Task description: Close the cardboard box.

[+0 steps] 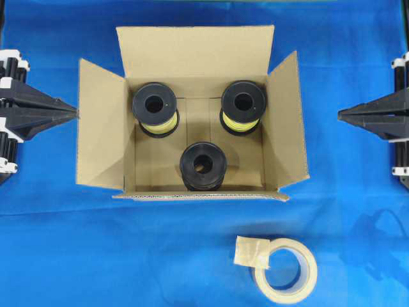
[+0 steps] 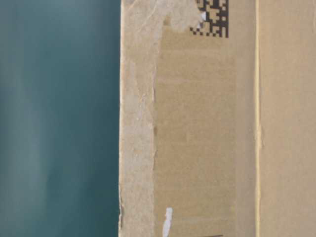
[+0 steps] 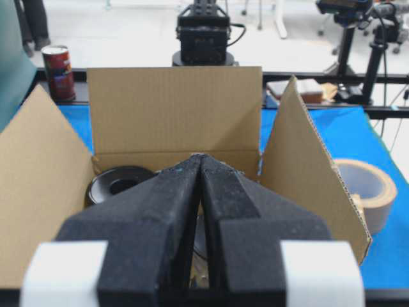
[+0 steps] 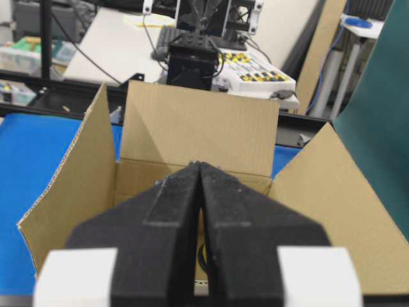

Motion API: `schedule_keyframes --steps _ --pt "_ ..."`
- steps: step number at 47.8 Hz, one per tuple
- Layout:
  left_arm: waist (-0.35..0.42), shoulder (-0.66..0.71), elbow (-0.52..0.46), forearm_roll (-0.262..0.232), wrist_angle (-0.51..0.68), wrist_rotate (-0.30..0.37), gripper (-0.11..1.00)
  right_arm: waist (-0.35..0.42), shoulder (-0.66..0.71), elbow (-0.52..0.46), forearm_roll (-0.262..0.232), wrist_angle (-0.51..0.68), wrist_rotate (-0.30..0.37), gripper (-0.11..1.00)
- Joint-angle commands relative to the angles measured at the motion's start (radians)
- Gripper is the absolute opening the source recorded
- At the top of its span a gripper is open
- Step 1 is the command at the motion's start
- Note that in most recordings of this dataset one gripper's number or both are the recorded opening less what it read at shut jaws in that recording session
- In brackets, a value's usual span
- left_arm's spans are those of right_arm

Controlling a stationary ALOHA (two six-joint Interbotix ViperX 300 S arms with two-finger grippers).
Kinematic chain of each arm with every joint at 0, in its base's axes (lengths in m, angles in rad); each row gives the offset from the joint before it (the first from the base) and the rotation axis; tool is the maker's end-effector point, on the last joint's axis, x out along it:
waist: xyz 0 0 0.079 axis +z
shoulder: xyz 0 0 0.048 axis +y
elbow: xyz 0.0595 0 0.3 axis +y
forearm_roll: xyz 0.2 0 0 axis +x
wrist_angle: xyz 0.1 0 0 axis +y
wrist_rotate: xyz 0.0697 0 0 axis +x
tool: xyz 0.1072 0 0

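Observation:
The cardboard box (image 1: 195,51) stands open in the middle of the blue cloth, its far, left and right flaps spread outward. The near flap hangs down the front. Three black spools lie inside, two wound with yellow wire (image 1: 155,107) (image 1: 243,103) and one dark (image 1: 203,165). My left gripper (image 1: 75,114) is shut, with its tip right at the outer edge of the left flap (image 1: 99,125). My right gripper (image 1: 340,115) is shut too, a short way clear of the right flap (image 1: 287,121). Each wrist view looks over shut fingertips (image 3: 201,158) (image 4: 200,165) into the box (image 3: 172,109) (image 4: 198,128).
A beige tape roll (image 1: 287,268) with a loose tab lies on the cloth in front of the box, right of centre. The table-level view is filled by a box wall (image 2: 197,123) bearing a data-matrix code (image 2: 213,17). A red can (image 3: 59,71) stands beyond the table.

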Motion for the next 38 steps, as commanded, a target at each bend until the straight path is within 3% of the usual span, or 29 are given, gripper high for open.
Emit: schedule_keyframes --steps 1,9,24,31,38 --pt "0.003 -0.015 -0.017 -0.037 0.02 -0.005 0.0 -0.002 0.005 -0.02 0.002 0.002 0.008 0.0" --pt "0.002 -0.089 -0.017 -0.037 0.123 0.006 0.0 -0.003 -0.005 -0.026 0.006 0.069 0.008 0.0" --pt "0.003 -0.247 0.009 -0.035 0.468 0.012 0.0 -0.037 -0.006 -0.002 0.025 0.218 0.009 0.0" --pt "0.003 -0.239 0.069 -0.034 0.486 0.011 0.0 -0.038 0.032 0.041 0.032 0.198 0.009 0.0" --pt "0.003 -0.213 0.137 -0.034 0.42 -0.005 0.0 -0.038 0.101 0.084 0.049 0.143 0.009 0.0"
